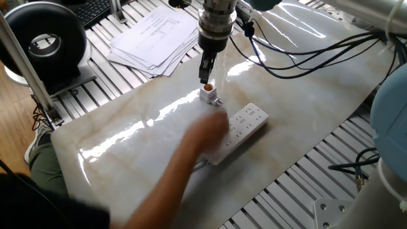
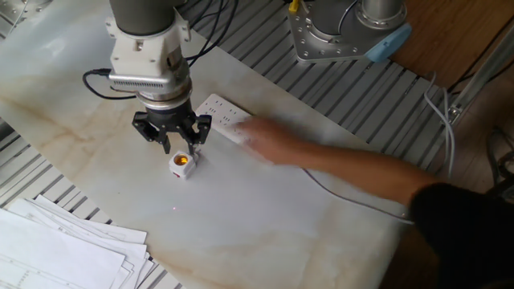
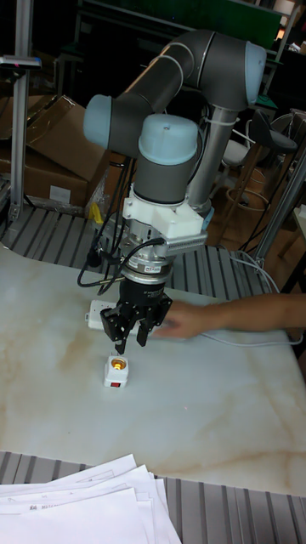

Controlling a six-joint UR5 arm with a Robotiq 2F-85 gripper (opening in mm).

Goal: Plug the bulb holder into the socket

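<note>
Gripper (image 2: 173,145) hangs directly above the bulb holder (image 2: 182,164), fingers spread, nothing held. Holder stands on the table (image 2: 265,225), opening up, near the socket (image 2: 218,115). A person's hand (image 2: 269,144) covers the socket.

Marbled surface (image 1: 305,95), stack of papers (image 1: 156,35) well behind the tool, round black fan (image 1: 41,41) beyond them, cardboard boxes (image 3: 51,161), dark cables (image 1: 299,60) trailing from above the tool
</note>
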